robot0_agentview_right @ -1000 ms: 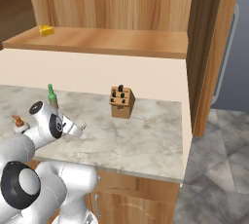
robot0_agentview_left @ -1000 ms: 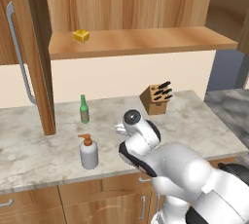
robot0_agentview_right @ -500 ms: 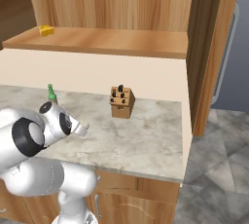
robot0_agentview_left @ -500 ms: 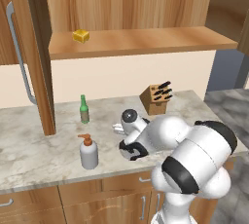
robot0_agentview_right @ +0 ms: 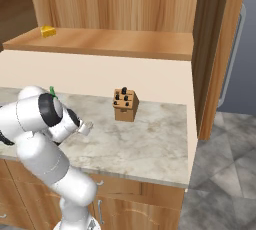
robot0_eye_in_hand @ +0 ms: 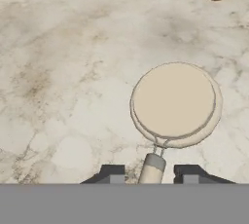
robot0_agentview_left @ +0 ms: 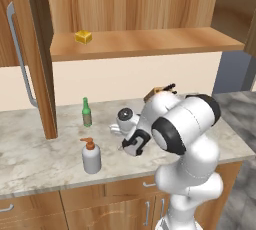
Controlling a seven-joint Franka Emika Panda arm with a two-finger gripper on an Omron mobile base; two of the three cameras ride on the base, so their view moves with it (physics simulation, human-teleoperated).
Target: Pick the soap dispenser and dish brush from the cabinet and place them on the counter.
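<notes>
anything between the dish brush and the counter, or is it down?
Nothing visible in the way. In the hand view the dish brush lies with its round head on the bare counter, handle running back between the gripper fingertips, which stand apart from it. The knife block sits well aside.

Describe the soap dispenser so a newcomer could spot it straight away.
Start at the marbled counter under the open cabinet. Near its front edge stands the soap dispenser, ahead of a slim green bottle. It is the squat pale bottle with an orange-brown pump top.
</notes>
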